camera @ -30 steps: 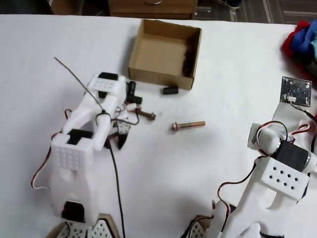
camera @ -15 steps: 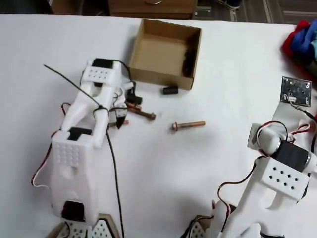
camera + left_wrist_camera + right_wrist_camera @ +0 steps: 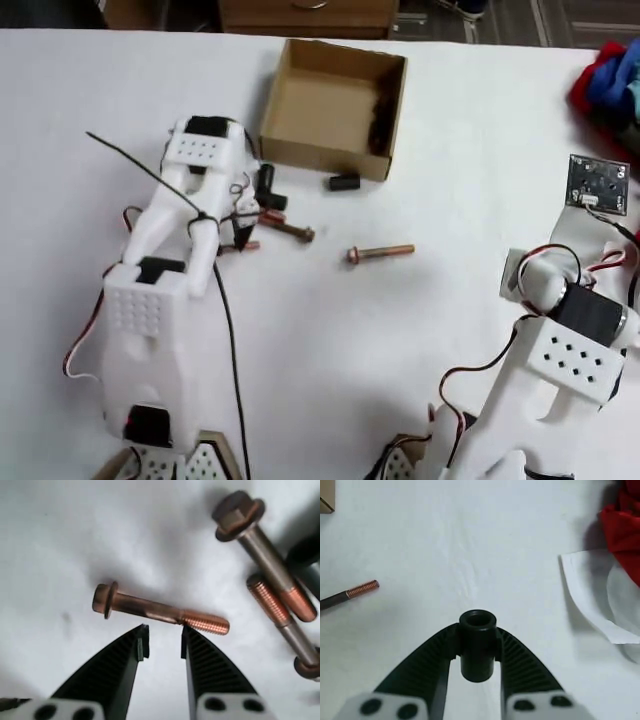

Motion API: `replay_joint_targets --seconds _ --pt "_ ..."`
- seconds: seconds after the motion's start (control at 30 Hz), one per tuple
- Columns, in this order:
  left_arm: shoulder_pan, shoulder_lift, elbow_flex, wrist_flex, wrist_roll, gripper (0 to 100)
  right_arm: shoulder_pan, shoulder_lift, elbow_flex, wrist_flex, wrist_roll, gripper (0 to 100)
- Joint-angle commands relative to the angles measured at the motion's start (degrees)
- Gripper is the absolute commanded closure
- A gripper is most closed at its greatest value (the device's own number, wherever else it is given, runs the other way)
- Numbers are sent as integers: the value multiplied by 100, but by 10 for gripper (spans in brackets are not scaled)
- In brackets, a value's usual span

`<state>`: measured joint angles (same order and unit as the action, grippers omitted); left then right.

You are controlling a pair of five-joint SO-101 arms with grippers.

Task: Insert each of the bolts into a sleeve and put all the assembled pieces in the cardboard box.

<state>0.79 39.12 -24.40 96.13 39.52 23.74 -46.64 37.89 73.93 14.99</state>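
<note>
Bolts lie loose on the white table (image 3: pixel 420 330). A lone bolt (image 3: pixel 380 253) rests at the centre of the high view, and a cluster sits left of centre, below the cardboard box (image 3: pixel 320 158) in the upper middle. The left gripper (image 3: pixel 162 641) hangs over a copper bolt (image 3: pixel 160 614) of that cluster, fingers released with a narrow gap and tips just short of the shank. A second bolt (image 3: pixel 265 550) and a third bolt (image 3: pixel 282 625) lie close together near it. A loose sleeve (image 3: pixel 343 182) lies just outside the box's front wall, and dark pieces (image 3: pixel 380 120) line its right inner wall. The right gripper (image 3: pixel 477 640), on the arm at lower right in the high view, grasps a black sleeve (image 3: pixel 477 622). A red cloth (image 3: pixel 605 80) sits at the upper right edge.
</note>
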Motion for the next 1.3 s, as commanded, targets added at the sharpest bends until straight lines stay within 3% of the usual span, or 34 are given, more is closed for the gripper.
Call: replay_joint_targets --seconds 0.0,0.57,1.03,1.2,1.27 --pt "0 -35 -189 -202 53 862 57 -180 -299 -57 44 976" --pt "-9 176 -242 -756 9 861 66 -180 -290 -57 44 976" --pt "-9 -914 -198 519 44 854 66 -171 -281 -75 44 976" --pt "-70 -905 -180 589 105 765 57 -171 -281 -75 44 976" --pt "-141 -844 -154 580 448 723 66 -171 -281 -75 44 976"
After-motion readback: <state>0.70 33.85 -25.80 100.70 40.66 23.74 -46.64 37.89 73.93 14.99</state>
